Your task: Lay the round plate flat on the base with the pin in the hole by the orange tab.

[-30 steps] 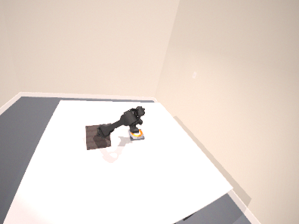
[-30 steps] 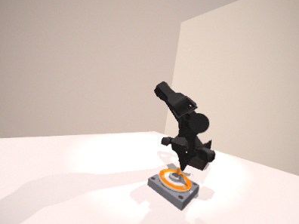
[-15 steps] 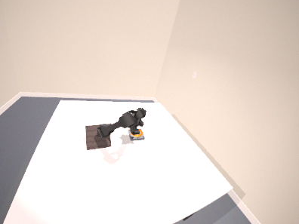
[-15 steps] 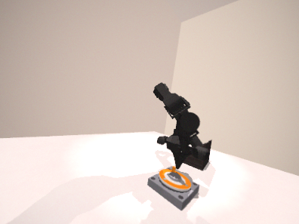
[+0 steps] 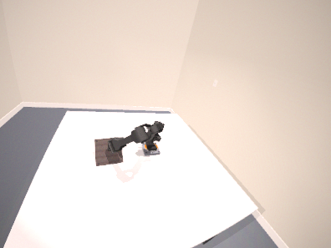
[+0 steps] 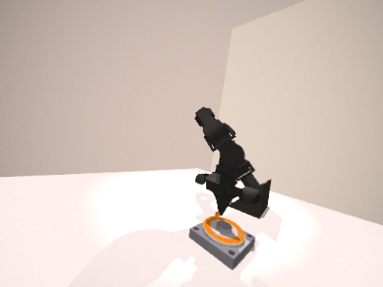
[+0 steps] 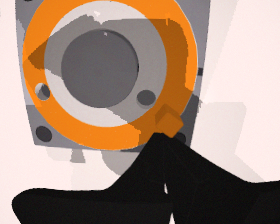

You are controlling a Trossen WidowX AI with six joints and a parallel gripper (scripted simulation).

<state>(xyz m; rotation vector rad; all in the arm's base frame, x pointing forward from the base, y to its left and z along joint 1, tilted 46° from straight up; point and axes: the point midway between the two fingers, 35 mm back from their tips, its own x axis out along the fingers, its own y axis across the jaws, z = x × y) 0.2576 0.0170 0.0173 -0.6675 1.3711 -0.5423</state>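
White table [image 6: 73, 212] around base [image 7: 203, 28]; closed gripper [image 7: 164, 140] (empty) at orange tab [image 7: 168, 120].

We log: base [image 7: 199, 47] on the table [image 5: 167, 191], just beside the arm's mount [image 5: 106, 151] | plate [image 7: 56, 116] on base, ringed around the post [image 7: 100, 67] | tab [image 7: 168, 121] at plate's near edge in wrist view | closed gripper [image 7: 164, 140] tips directly at tab, touching or just above, we cannot tell.
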